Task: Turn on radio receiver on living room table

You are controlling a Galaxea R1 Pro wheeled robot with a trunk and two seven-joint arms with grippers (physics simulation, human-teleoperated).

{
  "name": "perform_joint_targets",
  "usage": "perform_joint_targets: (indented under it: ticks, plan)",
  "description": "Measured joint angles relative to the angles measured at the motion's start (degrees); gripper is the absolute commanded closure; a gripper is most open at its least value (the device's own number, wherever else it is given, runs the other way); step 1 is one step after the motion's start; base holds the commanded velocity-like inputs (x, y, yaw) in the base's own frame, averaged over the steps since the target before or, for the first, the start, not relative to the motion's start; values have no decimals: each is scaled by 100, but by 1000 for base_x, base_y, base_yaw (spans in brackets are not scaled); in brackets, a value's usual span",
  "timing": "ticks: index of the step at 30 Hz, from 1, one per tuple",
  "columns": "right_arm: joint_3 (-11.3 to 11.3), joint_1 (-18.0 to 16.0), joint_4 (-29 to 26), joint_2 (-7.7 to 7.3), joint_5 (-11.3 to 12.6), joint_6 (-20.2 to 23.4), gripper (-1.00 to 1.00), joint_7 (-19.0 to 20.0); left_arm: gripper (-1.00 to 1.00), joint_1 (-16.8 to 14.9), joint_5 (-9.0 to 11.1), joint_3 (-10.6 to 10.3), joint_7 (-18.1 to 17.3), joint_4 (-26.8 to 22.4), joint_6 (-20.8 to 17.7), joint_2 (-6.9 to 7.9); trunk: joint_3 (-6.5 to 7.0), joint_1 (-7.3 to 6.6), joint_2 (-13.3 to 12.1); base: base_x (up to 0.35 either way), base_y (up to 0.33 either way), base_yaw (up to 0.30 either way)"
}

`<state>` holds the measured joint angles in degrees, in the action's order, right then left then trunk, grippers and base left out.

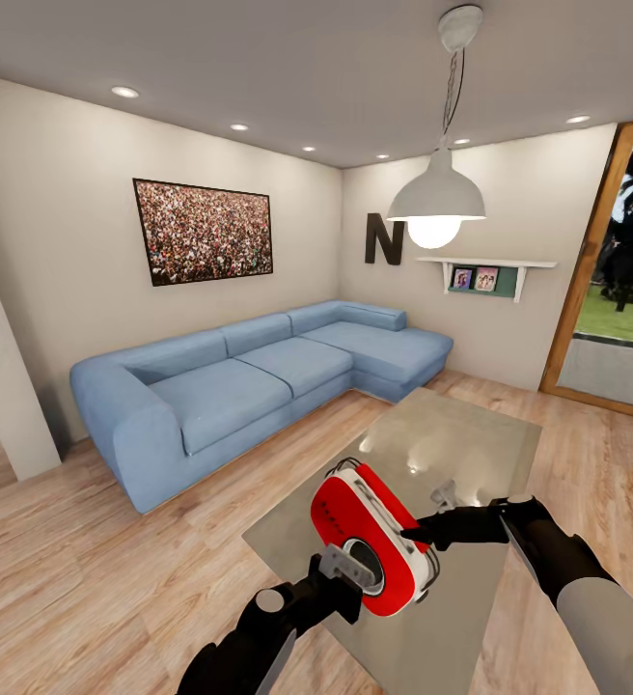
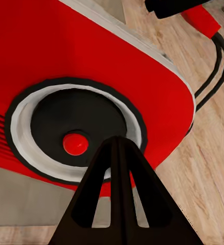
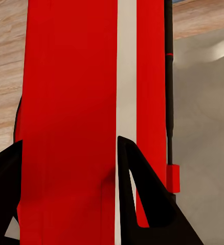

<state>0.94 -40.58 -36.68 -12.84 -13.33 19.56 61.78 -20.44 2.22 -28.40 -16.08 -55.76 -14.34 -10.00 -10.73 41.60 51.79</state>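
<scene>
radio receiver (image 1: pixel 370 541) clamped in right pincer (image 1: pixel 421 534), left pincer (image 1: pixel 347 569) at dial

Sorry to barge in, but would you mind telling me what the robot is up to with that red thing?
The right gripper is shut on the red radio receiver, holding it tilted above the glass coffee table in the living room. The left gripper is shut, its tip at the radio's round dial, apparently to switch it on.
</scene>
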Motion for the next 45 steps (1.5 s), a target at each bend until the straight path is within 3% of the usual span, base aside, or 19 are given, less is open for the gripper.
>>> perform_joint_targets:
  ticks: [8,15,34,41,45]
  plan:
    - [9,1,0,0,-9,0,100,41,100,-504,52,51,17,739,2,0,0,0,0,0,0,0]
    - [9,1,-2,0,-9,0,100,42,100,-597,298,54,18,797,2,0,0,0,0,0,0,0]
    - [16,1,-3,13,15,10,100,93,100,-912,340,37,11,1419,18,0,0,0,0,0,0,0]
    - [8,-1,2,306,1,-12,100,112,100,-921,333,38,8,1436,30,1,0,0,0,0,0,0]
    - [12,-2,12,417,-13,-20,100,-91,100,-924,288,39,12,1442,37,4,0,0,0,0,0,0]
